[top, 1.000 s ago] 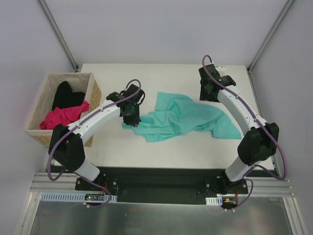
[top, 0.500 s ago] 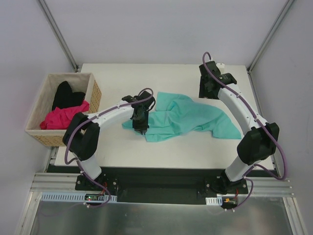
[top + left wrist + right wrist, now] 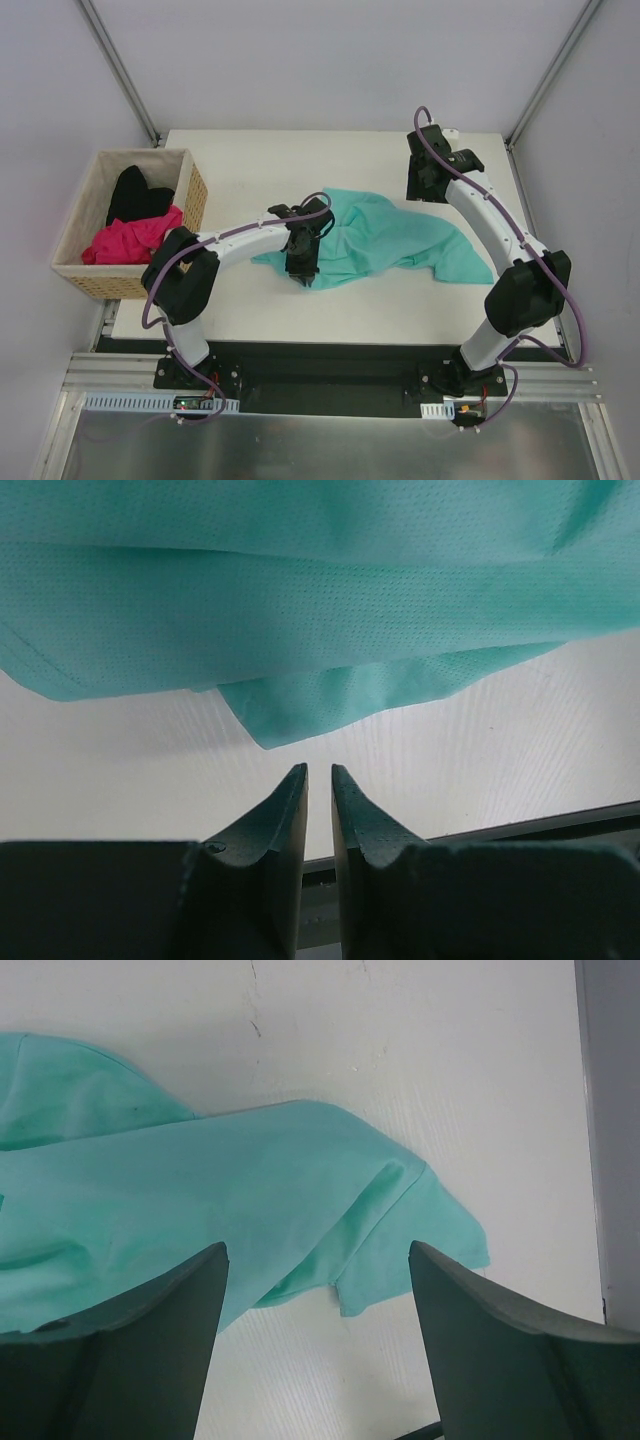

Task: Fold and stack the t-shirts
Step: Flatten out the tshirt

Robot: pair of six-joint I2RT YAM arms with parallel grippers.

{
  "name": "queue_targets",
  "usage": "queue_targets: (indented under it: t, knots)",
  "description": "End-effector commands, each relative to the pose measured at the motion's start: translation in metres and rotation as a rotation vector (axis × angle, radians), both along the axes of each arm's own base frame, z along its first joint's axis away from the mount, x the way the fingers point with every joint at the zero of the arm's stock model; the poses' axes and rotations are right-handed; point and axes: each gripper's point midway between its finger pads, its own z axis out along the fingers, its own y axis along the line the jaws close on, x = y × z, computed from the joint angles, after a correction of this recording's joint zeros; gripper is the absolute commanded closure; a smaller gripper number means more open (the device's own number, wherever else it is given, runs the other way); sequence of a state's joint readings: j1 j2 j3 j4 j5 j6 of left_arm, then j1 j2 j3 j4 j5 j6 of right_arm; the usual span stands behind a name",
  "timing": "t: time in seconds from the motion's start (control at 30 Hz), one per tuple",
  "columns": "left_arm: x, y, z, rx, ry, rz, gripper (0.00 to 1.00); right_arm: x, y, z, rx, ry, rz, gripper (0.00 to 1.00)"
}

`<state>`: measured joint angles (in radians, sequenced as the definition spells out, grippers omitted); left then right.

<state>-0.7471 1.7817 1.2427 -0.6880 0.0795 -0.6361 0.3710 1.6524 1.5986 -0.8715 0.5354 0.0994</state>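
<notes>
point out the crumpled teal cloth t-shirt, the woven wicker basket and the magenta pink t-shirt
crumpled teal cloth t-shirt (image 3: 400, 240): top view, middle of cloth
woven wicker basket (image 3: 197, 195): top view, right wall
magenta pink t-shirt (image 3: 130, 238): top view, its middle

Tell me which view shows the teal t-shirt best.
Top external: nearly the whole teal t-shirt lies crumpled on the table. The left wrist view shows only a hem and one corner close up; the right wrist view shows just one end, seemingly a sleeve.

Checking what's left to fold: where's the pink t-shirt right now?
Top view, left side: the pink t-shirt lies in the wicker basket beside the left edge of the table, at the basket's near end, with the black t-shirt just behind it.
</notes>
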Motion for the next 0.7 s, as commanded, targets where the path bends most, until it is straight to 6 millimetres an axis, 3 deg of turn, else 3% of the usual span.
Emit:
queue_targets:
  t: [0.0,0.67]
  knots:
    - [-0.006,0.003,-0.002,0.010,0.016,0.028,0.84,0.001,0.001,0.009,0.011,-0.013,0.009,0.24]
    - [-0.008,0.010,-0.018,0.049,0.051,0.052,0.79,-0.001,0.000,0.013,0.019,-0.015,0.007,0.25]
